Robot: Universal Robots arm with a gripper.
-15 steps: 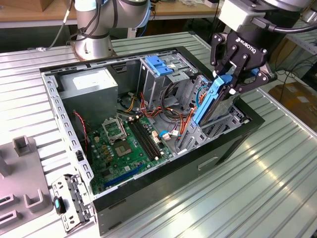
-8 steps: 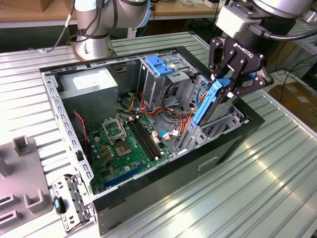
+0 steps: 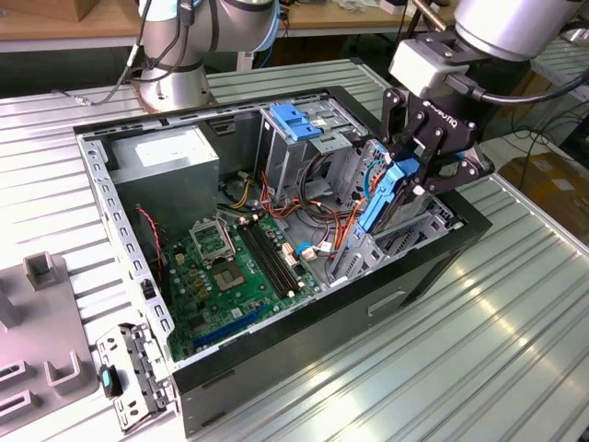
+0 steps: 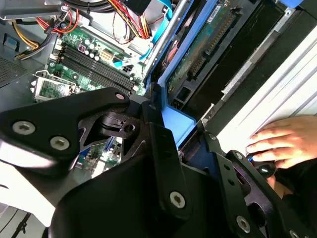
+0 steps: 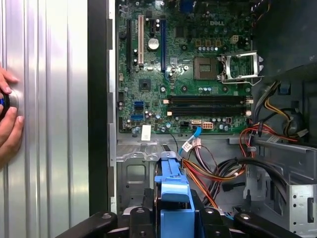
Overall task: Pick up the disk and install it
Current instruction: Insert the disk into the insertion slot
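**Exterior view.** The arm reaches down from above the front end of the open computer case, its wrist bent so the gripper points down into the case. The jaws are clamped on the disk, which stands on edge, tilted, its lower end among the metal bays at that end of the case. The gripper body covers the disk's upper part, and how far the lower end has entered a bay is hard to tell. The motherboard lies flat on the case floor, well apart from the disk.

**Second wrist view.** Black fingers press on a blue tab of the disk, whose green circuit side shows beyond them. The gripper's linkages block most of the near ground. Outside the case, a person's hand rests on the ribbed table, over a small dark object that is too hidden to identify.

**First wrist view.** The fingers flank the blue rail of the disk, cut off at the frame edge. Further inside the case lies the motherboard. Outside the case wall, the hand is mostly cropped.
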